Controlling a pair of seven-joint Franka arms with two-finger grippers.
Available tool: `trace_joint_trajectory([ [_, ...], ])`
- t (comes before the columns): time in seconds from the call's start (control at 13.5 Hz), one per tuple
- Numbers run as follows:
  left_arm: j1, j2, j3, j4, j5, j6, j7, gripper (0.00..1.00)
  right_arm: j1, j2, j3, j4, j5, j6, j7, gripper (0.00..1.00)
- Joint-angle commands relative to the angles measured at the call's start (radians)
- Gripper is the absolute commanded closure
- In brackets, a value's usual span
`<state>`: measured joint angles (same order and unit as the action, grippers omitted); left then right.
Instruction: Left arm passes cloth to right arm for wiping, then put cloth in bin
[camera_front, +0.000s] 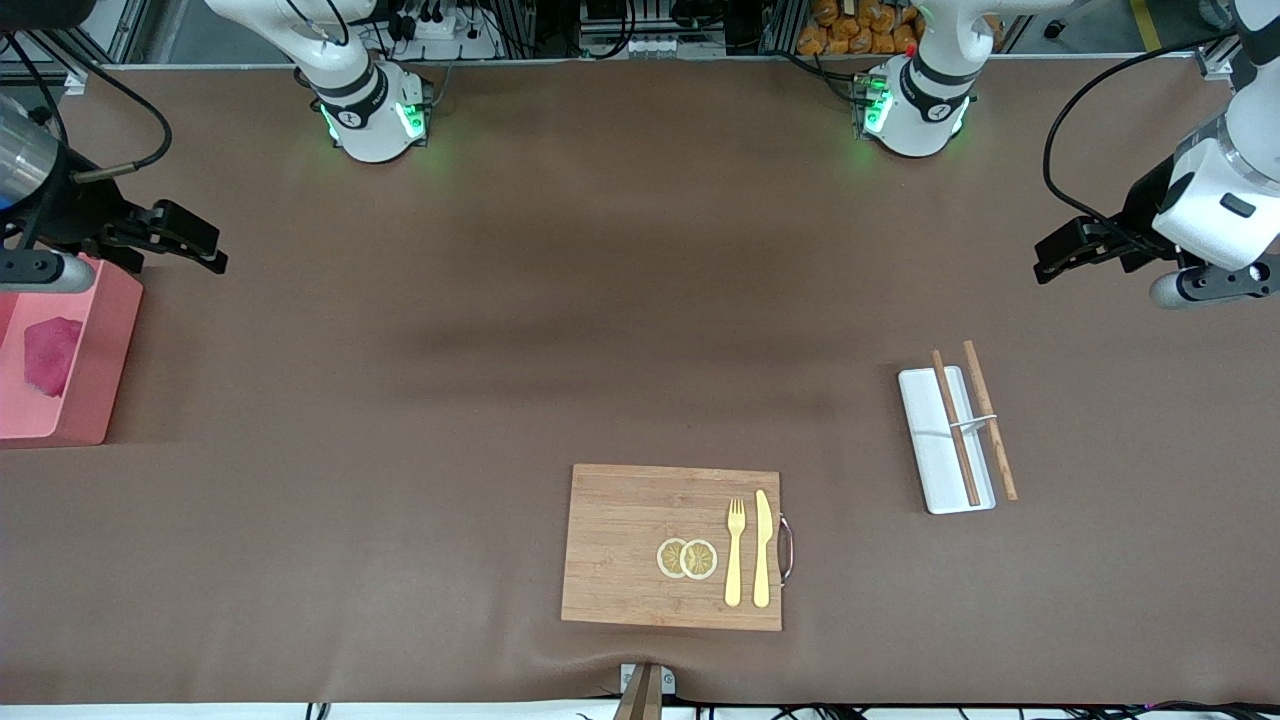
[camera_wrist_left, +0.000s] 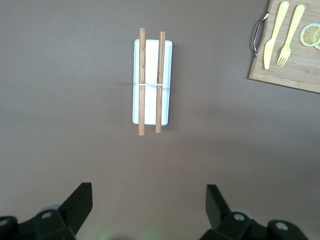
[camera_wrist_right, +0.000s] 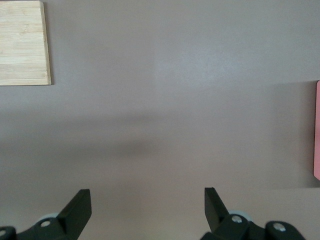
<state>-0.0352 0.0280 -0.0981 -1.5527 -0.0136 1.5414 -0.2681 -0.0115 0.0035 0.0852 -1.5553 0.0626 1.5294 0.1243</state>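
- Magenta-red and fuzzy, the cloth (camera_front: 52, 355) lies crumpled inside the bin (camera_front: 100, 370), a light pink box.
- The right gripper (camera_front: 195, 240) hangs just above the bin, fingers spread wide, empty.
- The left gripper (camera_front: 1065, 255) waits well apart from the bin, also wide.

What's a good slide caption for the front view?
Fuzzy magenta cloth lies in the pink plastic bin; right gripper and left gripper open, both empty.
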Motion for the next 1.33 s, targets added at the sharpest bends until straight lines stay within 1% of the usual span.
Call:
trace_joint_trajectory([
  [0.0,-0.005,-0.022,-0.002,-0.017,-0.003,0.006,-0.014,0.00,0.016,-0.007,-0.005,-0.008,0.002,0.021,0.021,0.00],
  [0.07,-0.005,-0.023,-0.008,-0.015,-0.003,0.006,-0.023,0.00,0.012,-0.002,-0.007,-0.008,0.000,0.027,0.020,0.00],
  [0.22,0.003,-0.031,-0.044,-0.018,-0.005,0.002,-0.057,0.00,0.010,0.001,-0.008,-0.009,0.000,0.026,0.021,0.00],
  [0.52,0.006,-0.028,-0.046,-0.010,-0.002,0.002,-0.068,0.00,0.013,-0.002,-0.008,-0.009,0.000,0.020,0.021,0.00],
  [0.89,0.012,-0.022,-0.017,0.023,0.020,-0.006,0.015,0.00,0.013,-0.002,-0.008,-0.009,0.000,0.020,0.023,0.00],
  [1.11,0.012,-0.020,-0.002,0.043,0.023,-0.012,0.021,0.00,0.013,-0.002,-0.007,-0.008,0.000,0.020,0.023,0.00],
  [1.26,0.012,-0.017,0.017,0.043,0.023,-0.026,0.076,0.00,0.015,-0.002,-0.008,-0.008,0.000,0.018,0.021,0.00],
])
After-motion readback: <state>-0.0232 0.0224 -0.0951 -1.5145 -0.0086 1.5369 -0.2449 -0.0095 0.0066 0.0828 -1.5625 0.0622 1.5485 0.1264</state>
